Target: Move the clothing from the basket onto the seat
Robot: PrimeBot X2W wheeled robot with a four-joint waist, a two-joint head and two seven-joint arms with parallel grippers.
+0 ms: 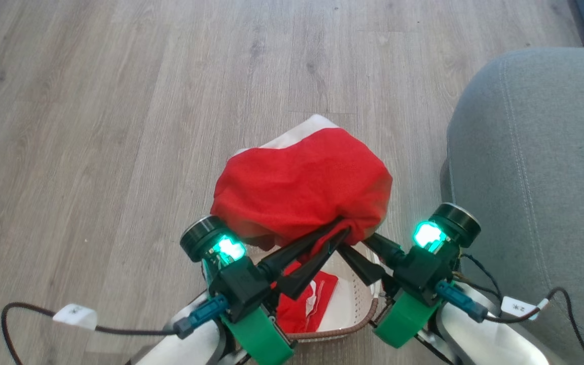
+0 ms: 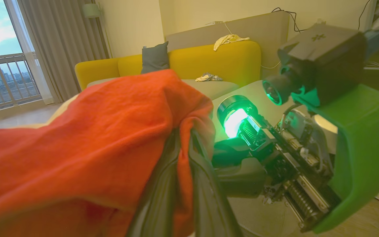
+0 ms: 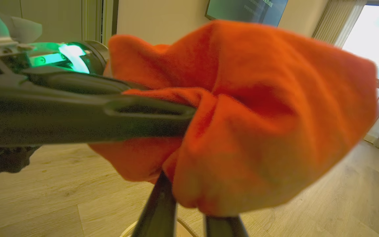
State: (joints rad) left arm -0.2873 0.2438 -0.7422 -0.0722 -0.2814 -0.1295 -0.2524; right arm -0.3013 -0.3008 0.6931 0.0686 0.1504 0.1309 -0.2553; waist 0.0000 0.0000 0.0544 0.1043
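Head view: the basket (image 1: 330, 332) sits on the wood floor (image 1: 119, 126) at the bottom centre. Only its brown rim and perforated cream wall are visible between the two arms. A red garment (image 1: 302, 187) with a white panel along its far edge hangs raised directly above the basket, clear of the rim. The left gripper (image 1: 345, 229) is clenched on this garment's near edge, its dark fingers converging to a point in the bunched cloth. The right gripper (image 1: 355, 242) reaches into the same bunch from the basket's right side. Its fingers stand a little apart and their tips are buried in fabric, so a grasp cannot be confirmed. A second red garment (image 1: 302, 306) lies inside the basket with a white patch on it, and no writing there is legible. The seat (image 1: 535, 177) stands to the right of the basket, with no clothing on it. White cable tags (image 1: 517, 305) hang beside each arm. The right one bears dark marks too small to read. Left wrist view: the left gripper (image 2: 185, 136) has both fingers pressed together with a fold of the red garment (image 2: 94, 138) pinched between them. The right wrist housing carries a small embossed logo (image 2: 319, 37), which is unreadable. Behind it stands a yellow sofa (image 2: 215, 62). Right wrist view: the red garment (image 3: 258, 115) drapes over the two fingers rising from the bottom edge and hides their tips. A wall screen (image 3: 245, 10) shows faint text, which is illegible.
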